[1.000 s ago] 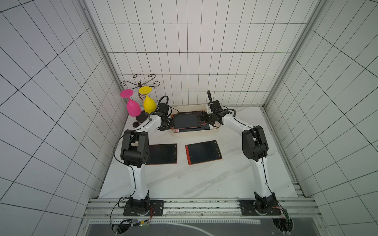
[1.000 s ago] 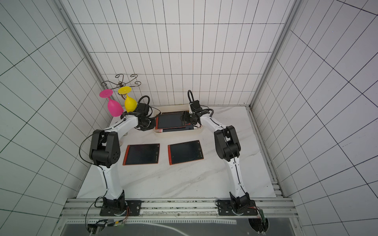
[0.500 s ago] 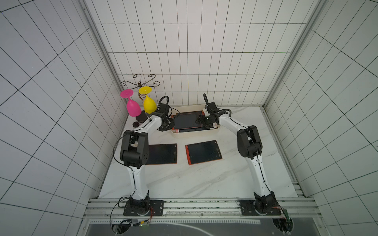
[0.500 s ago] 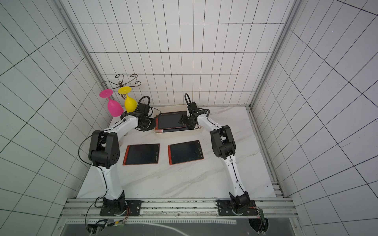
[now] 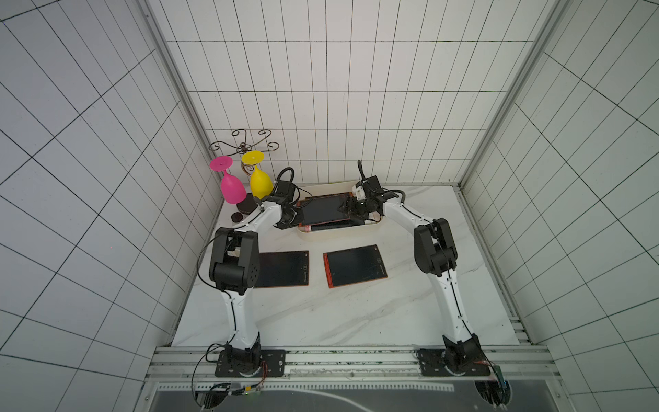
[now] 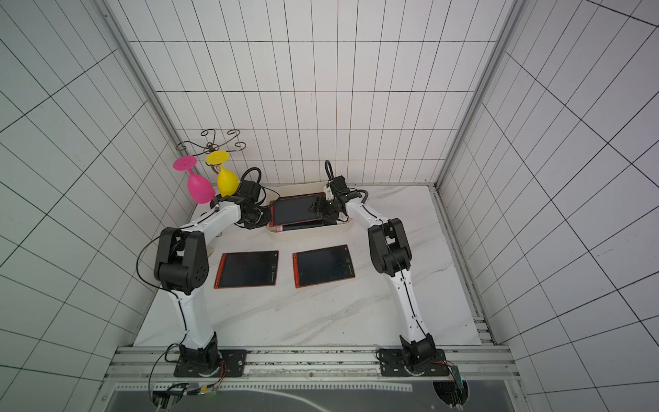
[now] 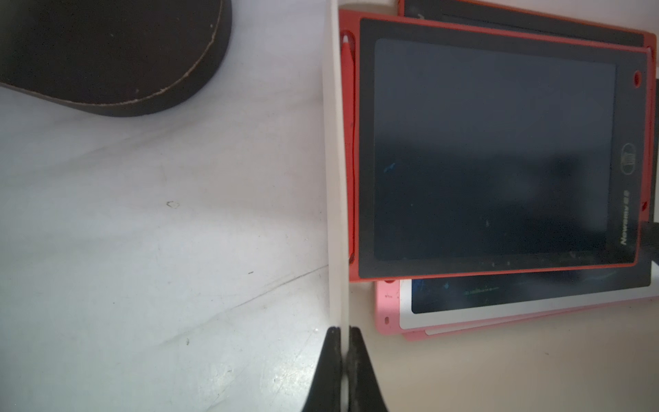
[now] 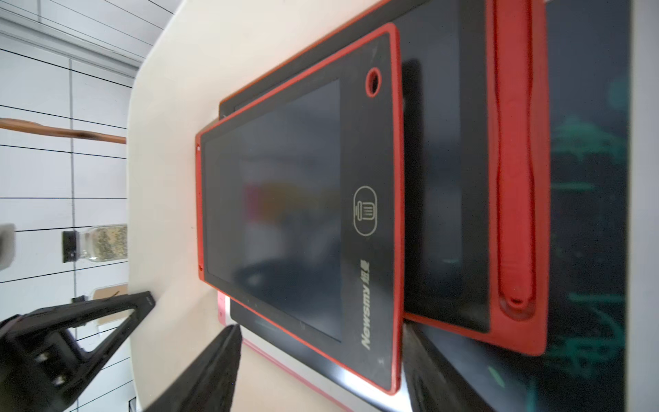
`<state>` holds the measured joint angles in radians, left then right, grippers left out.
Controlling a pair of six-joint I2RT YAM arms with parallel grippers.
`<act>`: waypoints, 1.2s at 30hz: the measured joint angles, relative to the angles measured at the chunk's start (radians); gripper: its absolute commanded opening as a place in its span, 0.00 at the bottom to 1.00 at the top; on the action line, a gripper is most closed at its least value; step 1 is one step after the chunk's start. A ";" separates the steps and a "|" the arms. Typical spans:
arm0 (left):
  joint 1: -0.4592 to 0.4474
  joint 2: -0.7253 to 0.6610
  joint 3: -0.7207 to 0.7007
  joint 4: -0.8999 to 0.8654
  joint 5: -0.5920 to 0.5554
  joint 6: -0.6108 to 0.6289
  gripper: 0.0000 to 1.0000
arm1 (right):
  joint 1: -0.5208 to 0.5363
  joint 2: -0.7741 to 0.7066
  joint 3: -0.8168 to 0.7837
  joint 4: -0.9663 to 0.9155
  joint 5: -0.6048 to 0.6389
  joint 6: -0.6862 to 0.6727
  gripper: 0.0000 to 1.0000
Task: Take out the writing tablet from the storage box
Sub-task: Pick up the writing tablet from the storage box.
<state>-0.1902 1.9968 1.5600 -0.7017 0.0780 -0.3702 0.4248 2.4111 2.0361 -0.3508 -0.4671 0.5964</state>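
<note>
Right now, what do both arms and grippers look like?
Left arm and right arm: white tubular links, bulky black joint housings. A black cable loops off each wrist. Left gripper and right gripper: black, with slim tapered fingers.

At the table's 12 o'clock, the shallow cream-white plastic storage box (image 5: 338, 235) is showing smooth, matt walls. The top red-framed writing tablet (image 8: 285, 214) in it is reflecting light off a glossy dark screen, while its black bezel is looking matt. The white marble-patterned tabletop (image 5: 338, 321) is gleaming faintly, smooth and polished. At 10 o'clock, the pink goblet (image 5: 231, 189) and the yellow goblet (image 5: 260, 182) are shining like glossy plastic. The thin scrolled wire rack (image 5: 243, 146) above them is looking like dark metal.
</note>
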 measured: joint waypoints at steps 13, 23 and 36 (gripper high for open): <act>0.000 0.000 0.000 -0.002 -0.006 -0.004 0.00 | -0.007 -0.045 -0.001 0.165 -0.122 0.047 0.70; -0.002 0.000 0.000 -0.001 0.005 0.010 0.00 | -0.014 -0.040 -0.001 0.172 -0.140 0.068 0.57; -0.005 -0.007 0.000 0.002 0.029 0.060 0.00 | -0.023 -0.031 -0.006 0.171 -0.132 0.072 0.32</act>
<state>-0.1947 1.9896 1.5600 -0.6994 0.1066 -0.3103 0.4019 2.3798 2.0304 -0.1802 -0.5991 0.6682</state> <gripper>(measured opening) 0.047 0.341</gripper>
